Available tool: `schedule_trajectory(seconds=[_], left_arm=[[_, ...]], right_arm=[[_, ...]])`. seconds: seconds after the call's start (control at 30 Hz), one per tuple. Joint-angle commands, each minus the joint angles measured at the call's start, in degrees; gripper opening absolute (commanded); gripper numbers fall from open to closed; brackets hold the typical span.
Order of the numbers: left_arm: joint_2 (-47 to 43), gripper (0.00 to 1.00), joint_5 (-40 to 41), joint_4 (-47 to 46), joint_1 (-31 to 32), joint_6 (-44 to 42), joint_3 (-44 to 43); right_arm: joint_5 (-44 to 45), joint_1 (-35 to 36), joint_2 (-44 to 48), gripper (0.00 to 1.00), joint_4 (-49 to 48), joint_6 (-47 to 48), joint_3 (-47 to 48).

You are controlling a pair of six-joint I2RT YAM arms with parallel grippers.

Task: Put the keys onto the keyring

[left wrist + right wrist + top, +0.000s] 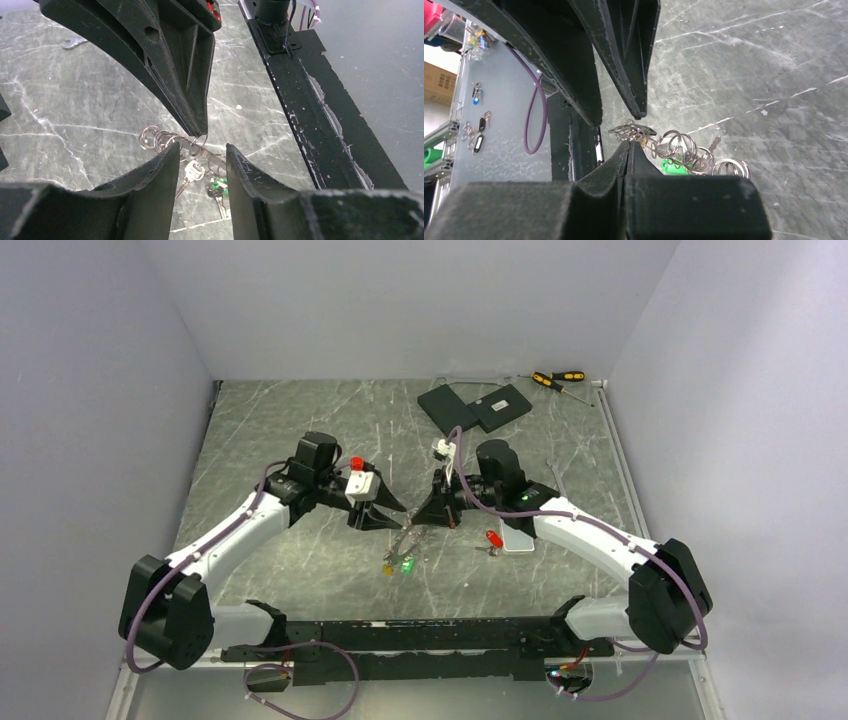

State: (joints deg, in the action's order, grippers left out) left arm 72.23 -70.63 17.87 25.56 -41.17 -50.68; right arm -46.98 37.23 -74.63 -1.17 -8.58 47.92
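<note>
**Currently: right pinches the keyring, left half-open over it**

Your table (300, 440) is grey marbled stone. The left arm (230, 535) and right arm (590, 535) both reach in to mid-table, tips nearly meeting.

Far edge: two black slabs (475, 405) overlapping, screwdrivers (557, 380) just right of them, well apart from the work.

Your left gripper (202, 148) has its jaws partway apart with nothing between the pads. It hovers well above the table, over the ring cluster.

Your right gripper (627, 147) is fully closed, its tip nipping one wire loop of the keyring (161, 140). The keyring is a chain of linked wire rings hanging in the air from the right gripper's tip.

Keys:
- The green key (407, 563) and yellow key (389, 569) are side by side just near of the rings.
- A plain metal key (192, 172) is against the rings.
- You can't tell from these views whether any of them is threaded on.
- The red key (494, 538) is off to the right, at the edge of a pale slab (522, 544), clear of the rings.
</note>
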Motion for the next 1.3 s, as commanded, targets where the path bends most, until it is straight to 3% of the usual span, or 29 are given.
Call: schedule_trajectory(seconds=[0.0,0.37,0.5,0.7,0.87,0.97,1.13,1.27], left_arm=[[-1.19,0.43,1.02,-8.34,0.86,2.24,2.59],[1.68,0.33,-0.89,-6.04,1.14,1.44,1.62],[1.89,0.41,1.68,-5.10,1.41,1.69,1.62],[-4.73,0.46,24.51,-3.97,1.42,14.74,2.30],[-19.63,0.58,39.07,-4.48,1.35,20.68,7.79],[-29.56,0.64,48.61,-4.94,1.33,23.42,12.34],[-43.66,0.73,66.99,-6.99,1.24,26.51,19.20],[-48.02,0.74,74.45,-7.97,1.24,27.08,20.20]], right_arm=[[-2.24,0.62,2.13,0.00,-2.11,0.77,2.15],[-1.70,1.73,3.50,0.00,-1.68,0.62,2.75],[1.97,1.79,3.29,0.00,-0.83,0.25,2.45],[18.78,2.30,2.72,0.01,2.95,-3.11,0.01],[30.06,9.51,-1.01,0.35,5.91,-4.14,0.68],[35.49,15.20,-5.18,0.48,6.39,-5.11,3.07],[45.12,21.19,-13.93,0.58,8.72,-8.24,8.77],[49.49,23.25,-20.55,0.62,9.96,-13.14,13.14]])
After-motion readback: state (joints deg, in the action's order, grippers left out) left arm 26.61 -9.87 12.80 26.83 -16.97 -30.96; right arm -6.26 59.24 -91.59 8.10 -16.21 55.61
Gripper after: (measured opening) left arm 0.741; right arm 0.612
